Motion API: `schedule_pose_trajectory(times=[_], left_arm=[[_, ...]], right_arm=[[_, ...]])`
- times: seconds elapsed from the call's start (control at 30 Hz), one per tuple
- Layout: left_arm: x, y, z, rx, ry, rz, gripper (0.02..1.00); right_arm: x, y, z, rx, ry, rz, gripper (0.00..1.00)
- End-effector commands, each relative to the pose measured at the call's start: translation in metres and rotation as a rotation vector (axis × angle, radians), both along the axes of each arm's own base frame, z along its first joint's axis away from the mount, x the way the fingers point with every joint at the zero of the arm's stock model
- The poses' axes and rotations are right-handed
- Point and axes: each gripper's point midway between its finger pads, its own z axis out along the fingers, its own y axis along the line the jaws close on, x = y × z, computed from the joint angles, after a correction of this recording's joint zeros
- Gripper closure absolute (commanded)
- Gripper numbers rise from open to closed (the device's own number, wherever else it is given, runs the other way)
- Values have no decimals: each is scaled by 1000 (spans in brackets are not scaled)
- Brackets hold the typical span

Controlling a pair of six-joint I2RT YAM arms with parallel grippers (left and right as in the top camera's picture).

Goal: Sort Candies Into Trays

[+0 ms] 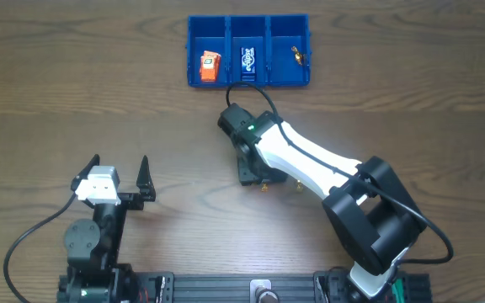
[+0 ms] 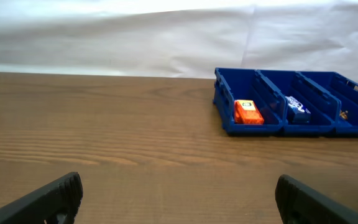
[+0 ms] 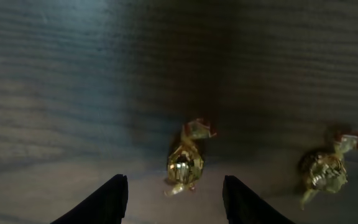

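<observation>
A blue three-compartment tray (image 1: 249, 83) sits at the table's far middle. Its left bin holds an orange candy (image 1: 210, 67), the middle bin a blue candy (image 1: 247, 59), the right bin a gold candy (image 1: 297, 55). Two gold-wrapped candies (image 3: 185, 163) (image 3: 323, 169) lie on the wood near the table's centre. My right gripper (image 3: 174, 202) hangs low over them, open, with the nearer gold candy between its fingertips and untouched. My left gripper (image 1: 118, 172) stands open at the front left, holding nothing. From there the tray (image 2: 253, 129) and orange candy (image 2: 248, 112) are far ahead.
The bare wooden table (image 1: 74, 76) stretches wide on the left and between the candies and the tray. The right arm's white link (image 1: 310, 164) crosses the middle right. A white wall (image 2: 135, 37) rises behind the table.
</observation>
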Motion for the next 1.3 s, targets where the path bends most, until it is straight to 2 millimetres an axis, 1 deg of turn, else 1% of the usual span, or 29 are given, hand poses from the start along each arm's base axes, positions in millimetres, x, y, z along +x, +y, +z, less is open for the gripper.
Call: schedule_pose_trajectory(times=[0.03, 0.23, 0.4, 0.77, 0.97, 1.13, 1.3], left_arm=[[-1, -2, -16, 13, 47, -15, 20], [-1, -2, -16, 13, 47, -15, 20], [-1, -2, -16, 13, 47, -15, 20], [-1, -2, -16, 13, 47, -15, 20], [-1, -2, -16, 13, 47, -15, 20], [-1, -2, -16, 13, 47, -15, 20], [-1, -2, -16, 13, 47, -15, 20]], right_arm=[[1, -8, -6, -12, -2, -42, 476], [2, -12, -8, -22, -2, -48, 476], [0, -18, -16, -26, 3, -62, 476], [5, -13, -20, -3, -22, -63, 478], [4, -14, -24, -11, -13, -85, 494], [5, -13, -26, -11, -14, -85, 529], [5, -14, -28, -13, -11, -85, 649]])
